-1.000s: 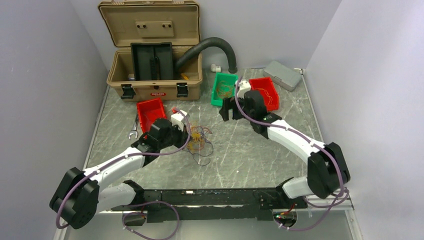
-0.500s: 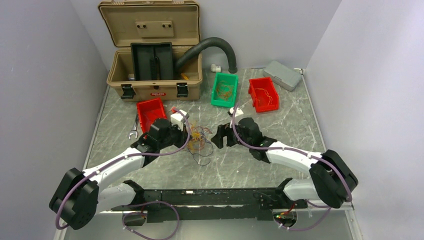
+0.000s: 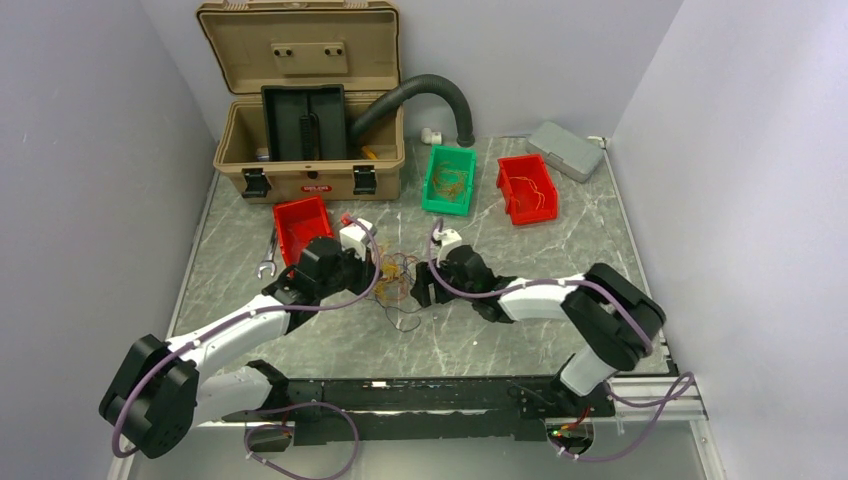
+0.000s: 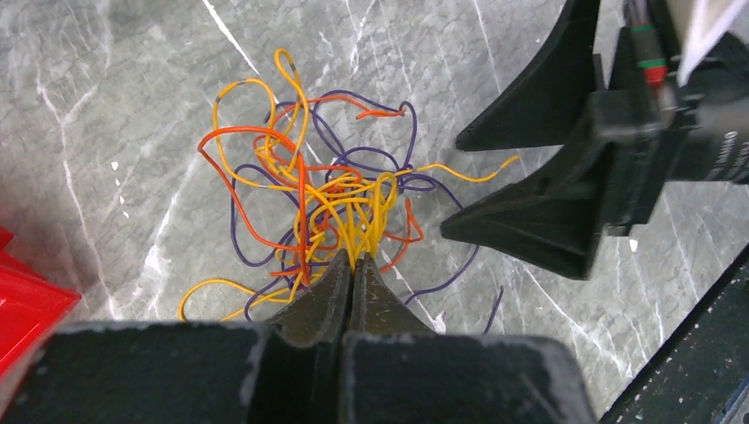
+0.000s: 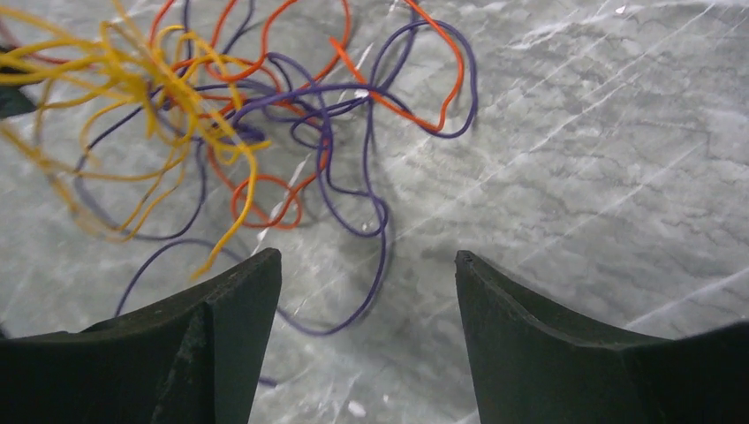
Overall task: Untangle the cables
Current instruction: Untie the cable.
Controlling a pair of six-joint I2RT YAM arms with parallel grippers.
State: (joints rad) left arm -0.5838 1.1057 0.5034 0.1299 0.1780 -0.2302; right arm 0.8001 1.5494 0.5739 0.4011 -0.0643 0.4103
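Note:
The cables [image 3: 398, 281] are a loose tangle of thin yellow, orange and purple wires lying on the marble table between my two arms. My left gripper [image 4: 355, 257] is shut on a bunch of the yellow strands at the near side of the tangle [image 4: 300, 190]; from above it [image 3: 373, 272] sits at the tangle's left edge. My right gripper [image 5: 366, 257] is open just above the table at the tangle's right edge, with a purple loop [image 5: 353, 265] lying between its fingers and nothing gripped. In the left wrist view the right gripper [image 4: 450, 187] faces the tangle from the right.
An open tan toolbox [image 3: 310, 150] stands at the back left, with a black hose [image 3: 420, 92] beside it. A red bin [image 3: 300, 225] and a wrench [image 3: 268, 262] lie near my left arm. A green bin [image 3: 428, 185], a red bin [image 3: 528, 218] and a grey box [image 3: 565, 150] stand at the back.
My right arm has swung from the bins at the back down and left to the tangle, and its jaws have narrowed a little. The left arm has kept its grip and place.

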